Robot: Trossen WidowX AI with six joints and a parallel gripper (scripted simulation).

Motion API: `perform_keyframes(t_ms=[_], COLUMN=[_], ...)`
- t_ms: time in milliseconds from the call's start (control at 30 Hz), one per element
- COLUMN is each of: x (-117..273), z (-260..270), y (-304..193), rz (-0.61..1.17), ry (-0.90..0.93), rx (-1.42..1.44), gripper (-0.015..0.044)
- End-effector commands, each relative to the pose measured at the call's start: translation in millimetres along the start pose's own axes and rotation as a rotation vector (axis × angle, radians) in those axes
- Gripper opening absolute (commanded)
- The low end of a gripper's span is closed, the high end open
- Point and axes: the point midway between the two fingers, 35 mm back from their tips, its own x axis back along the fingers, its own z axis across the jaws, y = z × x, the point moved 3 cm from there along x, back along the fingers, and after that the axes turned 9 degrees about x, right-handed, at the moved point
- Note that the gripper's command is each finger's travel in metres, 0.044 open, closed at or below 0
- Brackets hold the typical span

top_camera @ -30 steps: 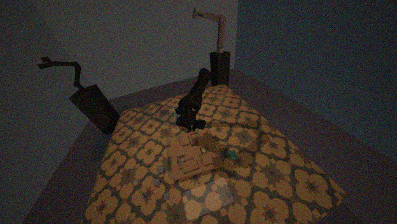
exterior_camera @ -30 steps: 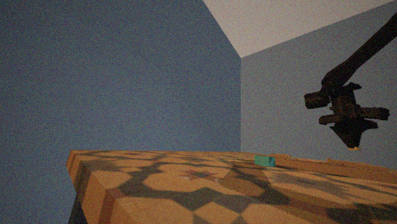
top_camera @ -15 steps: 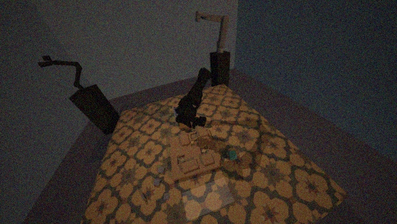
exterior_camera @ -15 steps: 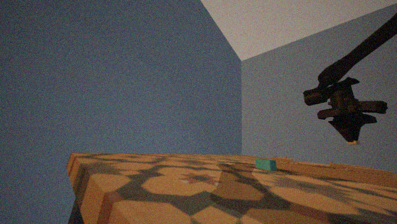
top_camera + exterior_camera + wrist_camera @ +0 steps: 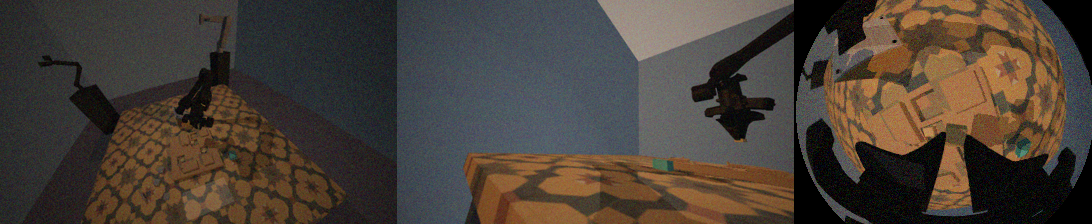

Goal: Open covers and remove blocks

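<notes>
The wooden puzzle board (image 5: 175,153) (image 5: 710,170) lies on the patterned table. Its flat square covers and recessed wells show in the wrist view, with one large cover (image 5: 963,91) beside a square well (image 5: 927,105). Noise and dim light hide whether the wells hold anything. A teal block (image 5: 233,154) (image 5: 663,165) (image 5: 1023,148) rests on the table just off the board's side. My gripper (image 5: 198,126) (image 5: 740,139) (image 5: 955,137) is shut on a small tan block, seen at the fingertips, and holds it up above the table near the board's far end.
A pale rectangular patch (image 5: 208,198) lies in front of the board. Small greyish spots (image 5: 156,182) show left of it, too blurred to name. A pale bracket-like object (image 5: 881,34) shows at the wrist view's upper left. Two other arms stand on dark pedestals (image 5: 95,109) (image 5: 219,67) behind the table.
</notes>
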Motion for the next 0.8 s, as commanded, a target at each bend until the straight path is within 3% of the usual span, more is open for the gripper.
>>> perform_keyframes(t_ms=[0,767], x=[2,5], z=[-14,-94], y=[-1,15], rz=[0.007,0.008], ry=[-0.002,-0.013], rx=[0.004,0.007], gripper=[0.0080,0.0080])
